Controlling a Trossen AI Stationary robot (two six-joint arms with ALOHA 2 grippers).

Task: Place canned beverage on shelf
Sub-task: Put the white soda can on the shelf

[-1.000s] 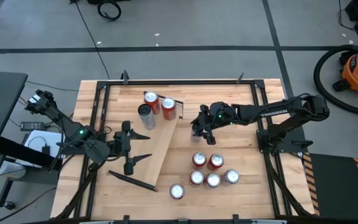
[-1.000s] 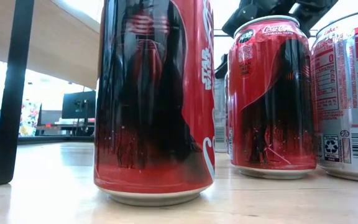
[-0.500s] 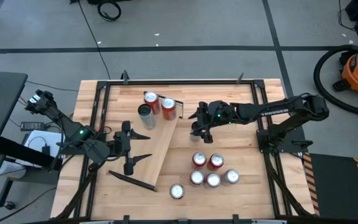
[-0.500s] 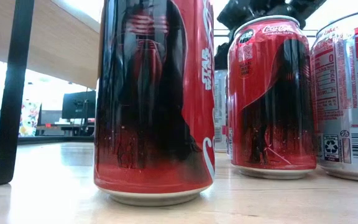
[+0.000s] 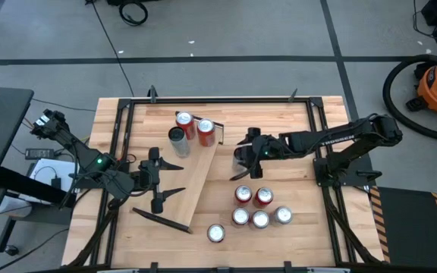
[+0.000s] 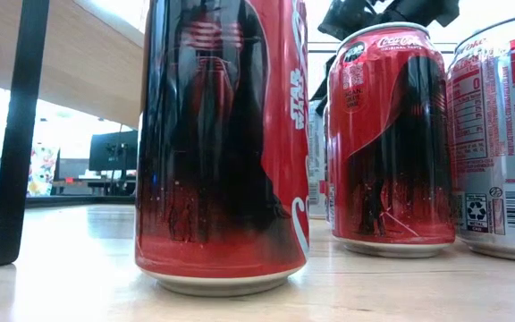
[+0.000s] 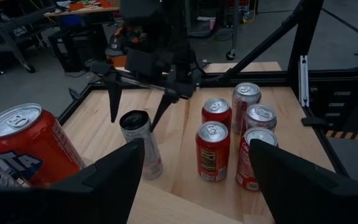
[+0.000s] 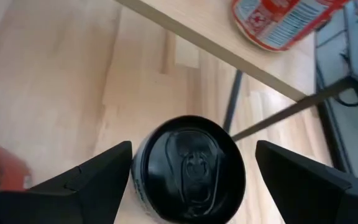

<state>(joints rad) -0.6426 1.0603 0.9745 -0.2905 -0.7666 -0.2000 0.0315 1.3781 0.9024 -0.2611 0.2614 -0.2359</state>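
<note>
Right hand (image 5: 240, 161) lowered, straddling black can (image 8: 188, 168).

High view straight down over the whole surface (image 5: 279, 114). Low view level, jammed right against the red cans (image 6: 222, 143). Wrist views both catching the same black-topped can (image 8: 188, 168).

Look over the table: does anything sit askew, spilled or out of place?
The shelf sits askew, running diagonally across the tabletop instead of square with its edges. One can stands alone, apart from the cluster of five. No spill or damage shows.
</note>
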